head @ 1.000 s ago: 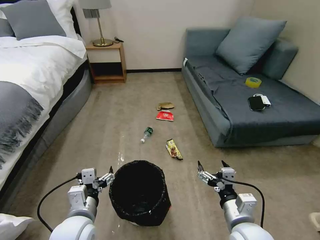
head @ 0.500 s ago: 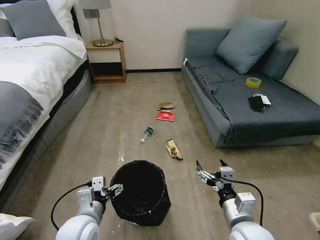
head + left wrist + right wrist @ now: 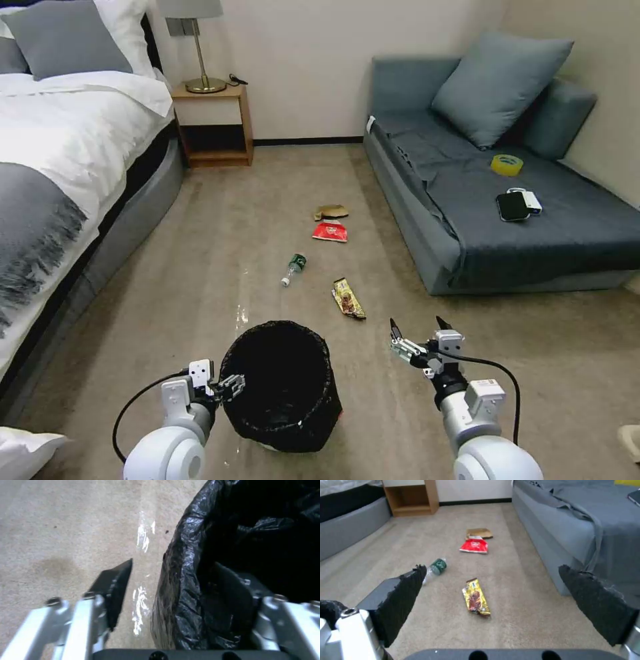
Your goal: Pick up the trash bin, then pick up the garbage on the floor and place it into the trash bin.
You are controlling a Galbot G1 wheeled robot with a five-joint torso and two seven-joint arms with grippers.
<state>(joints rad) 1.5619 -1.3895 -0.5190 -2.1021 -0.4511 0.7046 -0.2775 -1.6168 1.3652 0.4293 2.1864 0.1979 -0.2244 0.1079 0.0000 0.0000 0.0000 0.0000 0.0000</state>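
Beige carpet (image 3: 200, 267) runs between a bed (image 3: 60, 153) at nine o'clock and a grey-blue sofa (image 3: 467, 220) at two o'clock, with a wooden nightstand (image 3: 215, 127) against the far wall at eleven o'clock.

Low at six o'clock in the head view stands the trash bin (image 3: 280, 387), upright on the carpet, its crinkled black liner folded over the rim. The left gripper (image 3: 230, 385) is at the bin's nine o'clock edge. In the left wrist view its jaws are spread and straddle the rim, with one finger (image 3: 115, 587) outside over the carpet and the other inside against the liner; they have not closed on it.

The garbage lies beyond the bin toward twelve o'clock. Nearest is a yellow-brown snack wrapper (image 3: 349, 298), at about one o'clock from the bin. A clear bottle with a green label (image 3: 294, 268) lies on its side just to the left of it. Farther on is a red-and-white wrapper (image 3: 330, 232), and just beyond that a tan paper scrap (image 3: 331, 212), the two nearly touching. All four rest on the carpet, apart from the bin.

The right gripper (image 3: 417, 333) hovers at three o'clock from the bin, clear of it and above the floor. Its jaws are wide apart and hold nothing; in the right wrist view the snack wrapper (image 3: 476, 598) shows on the floor between the two fingertips.

On the sofa seat sit a yellow tape roll (image 3: 507, 165) and, nearer, a black phone with a white power bank (image 3: 519, 204).
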